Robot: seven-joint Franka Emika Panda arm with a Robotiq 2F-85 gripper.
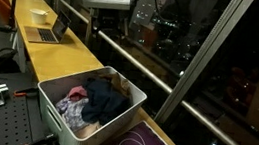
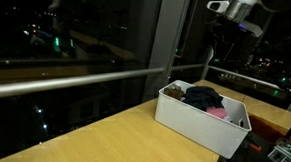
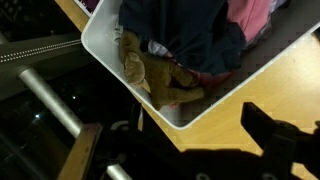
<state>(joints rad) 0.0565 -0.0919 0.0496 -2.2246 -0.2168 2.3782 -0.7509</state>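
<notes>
scene: a night-time window is backing a long wooden desk [image 1: 60, 63], where a white bin [image 1: 62, 124] of crumpled clothing is sitting near one end and a laptop [image 1: 49, 34] is standing open farther along.
pincer: the pincer [image 3: 170, 130] is hanging in the air above the bin, its jaws standing wide apart and gripping nothing; in the wrist view no cloth is showing between the dark fingers [image 3: 270, 135].
tan plush toy: the tan plush toy is lying bunched in the bin corner nearest the pincer, pressing against the inner wall, below the fingers and clear of them.
neighbours: a dark blue garment [image 3: 185, 30] is spreading over the middle of the pile and partly covering the tan toy; a pink garment [image 3: 255, 12] is peeking out at the far side.
bin and pincer: in both exterior views the bin is sitting well below the pincer, with nothing touching.
risk at the rim: the tan toy is hugging the wall, so a straight drop could be landing one finger on the rim, tipping or shoving the bin.
risk in the pile: the layers are overlapping, so closing jaws could be catching dark blue fabric along with the tan toy, or only a loose fold that is slipping free.
risk at the edge: the bin is resting close to the desk's edge by the railing [image 1: 150, 70]; a sideways knock could be sliding it off.
</notes>
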